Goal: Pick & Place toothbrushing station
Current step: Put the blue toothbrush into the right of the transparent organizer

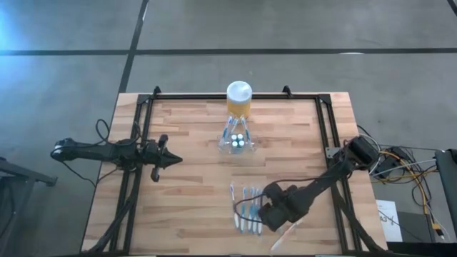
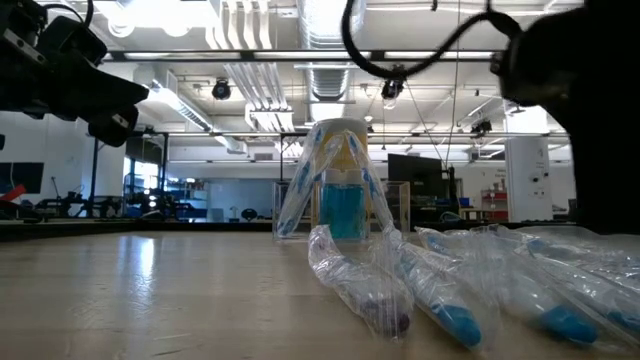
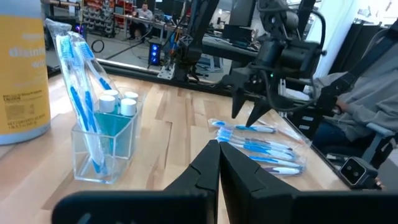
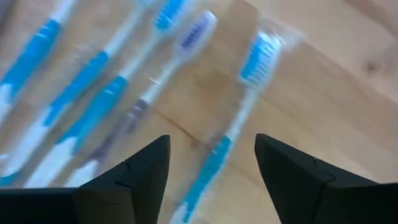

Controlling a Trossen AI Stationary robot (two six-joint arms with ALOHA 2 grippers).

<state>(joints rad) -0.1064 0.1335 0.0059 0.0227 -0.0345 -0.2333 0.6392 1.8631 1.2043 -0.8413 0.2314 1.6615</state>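
Note:
The toothbrushing station [image 1: 236, 141] is a small clear plastic holder standing on its base at the table's middle, just in front of the yellow jar [image 1: 239, 98]. It holds wrapped blue toothbrushes and small white-capped tubes, as the left wrist view [image 3: 102, 146] shows. Several wrapped toothbrushes [image 1: 245, 208] lie flat near the front edge. My right gripper [image 4: 211, 163] is open just above them, one brush [image 4: 231, 144] lying under the gap between its fingers; I see no touch. My left gripper [image 1: 175, 161] is shut and empty, left of the holder.
The black frame rails [image 1: 140, 121] run along the table's left, right and far sides. One loose white toothbrush [image 1: 284, 235] lies at the front edge by my right arm. Bare wood lies between my left gripper and the holder.

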